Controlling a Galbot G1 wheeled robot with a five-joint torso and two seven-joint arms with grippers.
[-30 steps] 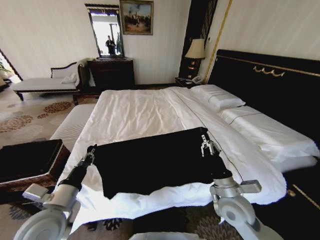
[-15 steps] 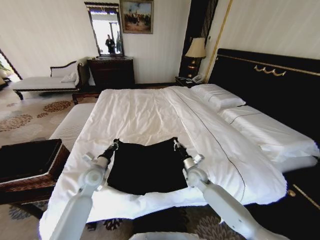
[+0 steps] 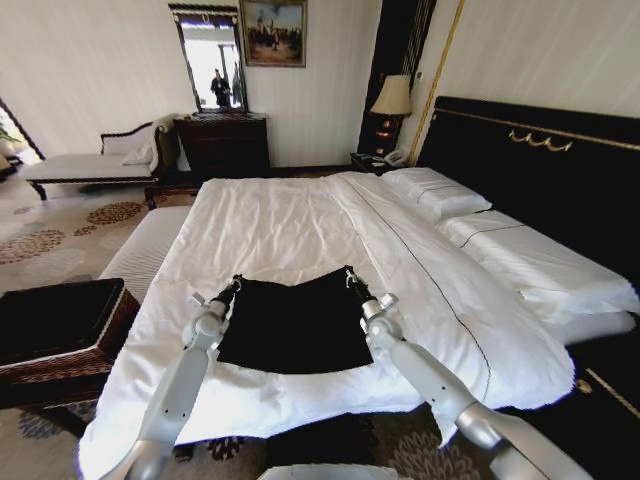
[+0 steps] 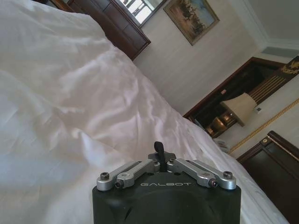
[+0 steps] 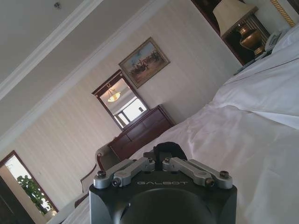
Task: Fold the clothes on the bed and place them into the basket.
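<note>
Black cloth lies spread on the near part of the white duvet: the T-shirt [image 3: 295, 325], folded into a rough rectangle, sits on the bed [image 3: 290, 225] close to its foot edge, with the pillows and the black headboard far off to the right. Both arms reach out over the mattress to the shirt's far edge. The left gripper [image 3: 235, 283] is at the far left corner of the cloth and the right gripper [image 3: 348, 274] at the far right corner, each pinching the black fabric between closed fingers. In the left wrist view a thin dark tab of cloth stands up between the fingers of the left gripper [image 4: 159, 154], with bare duvet stretching away behind it. In the right wrist view a rounded bunch of black fabric sits clamped in the right gripper [image 5: 166, 151], and the dresser and mirror show against the far wall. The shirt's near edge rests flat on the duvet. The basket [image 3: 62, 335], dark wicker with a black lining, stands on a low dark wooden table just beside the bed's left side, well apart from the shirt.
</note>
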